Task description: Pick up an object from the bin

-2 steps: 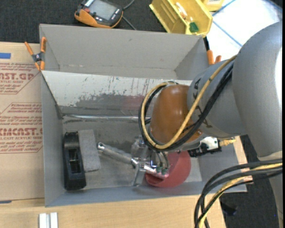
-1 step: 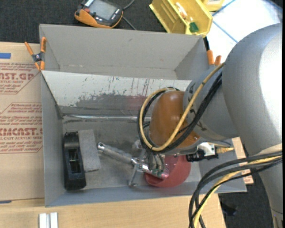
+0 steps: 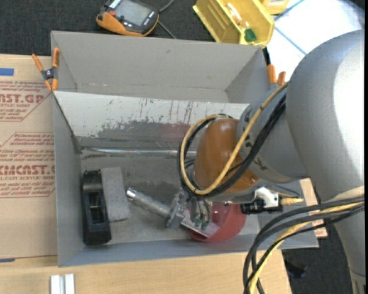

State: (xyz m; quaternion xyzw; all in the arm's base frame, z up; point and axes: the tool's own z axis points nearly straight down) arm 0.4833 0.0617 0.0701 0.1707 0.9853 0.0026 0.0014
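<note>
Bin point(image 3: 153, 60): grey metal, sloped walls, few things on its floor. Arm point(image 3: 330, 115) comes in over the right edge w/ orange cover point(image 3: 217, 152) and looped cables point(image 3: 190, 158), wrist low by the near edge. Black dispenser point(image 3: 95, 210) lies along the left edge, toward the near-left corner. Grey block point(image 3: 115, 192) touches its inner side. Red round thing point(image 3: 229, 225) sits at the near edge toward the near-right corner, partly under the wrist. Rod point(image 3: 146, 201), silvery, slants across mid-floor from beside the block to the gripper point(image 3: 185, 216). Gripper is down btw the rod's end and the red round thing, right against both. Can't tell if it's spread or clamped, nor if anything's in it. Target is prob. one of those two, can't say which. Risks, biggest first: wrist is crowded vs. the near wall, so a small misplacement could scrape it. Cables hang close to the right edge and might snag the rim on a lift. Red round thing would likely roll or squirt out if squeezed off-centre. Rod is thin and smooth, so if taken at its end it'd prob. pivot, slip, or drag its far end into the block. Both might get pinched together and one drop. Writing: none legible on anything in the bin, and the small green board point(image 3: 198, 223) on the gripper shows no readable marks.
</note>
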